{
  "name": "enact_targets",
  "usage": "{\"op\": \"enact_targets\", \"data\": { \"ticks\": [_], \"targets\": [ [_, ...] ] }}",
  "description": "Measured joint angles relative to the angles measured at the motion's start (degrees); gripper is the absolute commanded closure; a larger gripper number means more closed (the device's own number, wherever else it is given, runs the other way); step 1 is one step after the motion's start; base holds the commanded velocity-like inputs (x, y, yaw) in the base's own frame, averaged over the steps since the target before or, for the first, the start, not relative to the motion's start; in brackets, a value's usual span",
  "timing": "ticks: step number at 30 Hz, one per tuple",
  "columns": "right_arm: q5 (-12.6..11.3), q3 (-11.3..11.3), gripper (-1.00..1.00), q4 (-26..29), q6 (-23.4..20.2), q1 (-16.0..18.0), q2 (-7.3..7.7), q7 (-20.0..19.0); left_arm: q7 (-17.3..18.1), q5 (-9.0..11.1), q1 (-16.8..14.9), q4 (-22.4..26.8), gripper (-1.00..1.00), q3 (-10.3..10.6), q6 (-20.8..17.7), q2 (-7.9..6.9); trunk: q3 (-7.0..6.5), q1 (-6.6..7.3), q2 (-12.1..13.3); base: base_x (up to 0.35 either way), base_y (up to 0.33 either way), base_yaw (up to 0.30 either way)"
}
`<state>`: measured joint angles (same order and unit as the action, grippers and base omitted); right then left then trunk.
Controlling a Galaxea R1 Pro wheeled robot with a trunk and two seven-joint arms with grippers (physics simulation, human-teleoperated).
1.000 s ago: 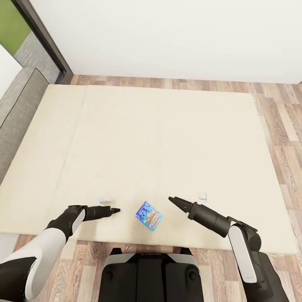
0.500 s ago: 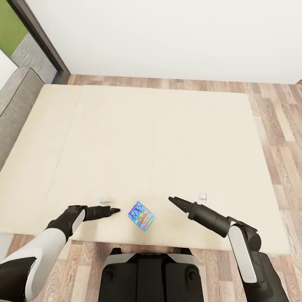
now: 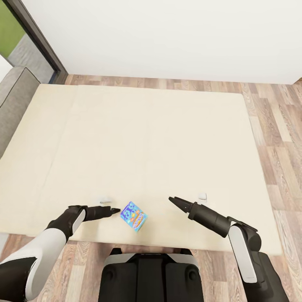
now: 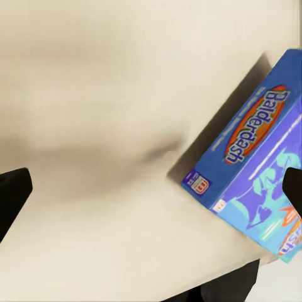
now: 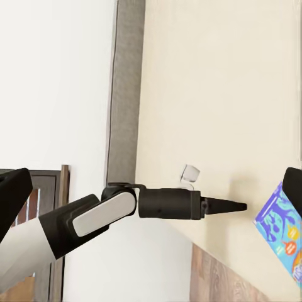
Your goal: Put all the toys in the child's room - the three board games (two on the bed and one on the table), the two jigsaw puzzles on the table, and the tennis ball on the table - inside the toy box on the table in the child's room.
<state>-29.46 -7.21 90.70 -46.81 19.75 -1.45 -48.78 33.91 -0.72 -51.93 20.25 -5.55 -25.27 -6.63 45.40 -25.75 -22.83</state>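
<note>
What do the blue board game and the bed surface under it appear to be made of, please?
The board game looks like glossy printed cardboard: crisp edges, a bright logo on its side. The bed looks like matte cream fabric or foam, plain, with faint seams; the render leaves that open.

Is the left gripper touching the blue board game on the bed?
Cannot tell. In the head view the left gripper tip meets the board game edge on the bed; no gap shows.

"Balderdash" on blue board game (image 4: 251, 163)

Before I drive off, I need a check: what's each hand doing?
Left hand: open, empty, tip beside the board game.
Right hand: open, holding nothing.
</note>
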Motion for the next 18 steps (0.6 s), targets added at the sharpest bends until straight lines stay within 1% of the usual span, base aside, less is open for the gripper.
{"op": "enact_targets", "data": {
  "ticks": [7, 13, 18],
  "targets": [
    [-0.02, 0.00, -1.00, -0.01, 0.00, 0.00, 0.06, -0.02, 0.10, 0.01, 0.00, 0.01, -1.00, 0.00, 0.07, -0.05, -0.01, 0.00, 0.00, 0.000, -0.025, -0.006],
    [-0.05, 0.01, -1.00, 0.00, 0.00, 0.00, 0.09, -0.07, 0.11, 0.01, 0.00, 0.00, -1.00, -0.02, 0.11, -0.07, -0.23, 0.00, 0.00, 0.000, -0.004, -0.079],
    [-0.04, 0.02, -1.00, -0.01, 0.00, 0.00, 0.09, -0.09, 0.12, 0.01, 0.00, 0.01, -1.00, -0.01, 0.11, -0.08, -0.33, 0.00, 0.00, 0.000, -0.001, -0.031]
  ]
}}
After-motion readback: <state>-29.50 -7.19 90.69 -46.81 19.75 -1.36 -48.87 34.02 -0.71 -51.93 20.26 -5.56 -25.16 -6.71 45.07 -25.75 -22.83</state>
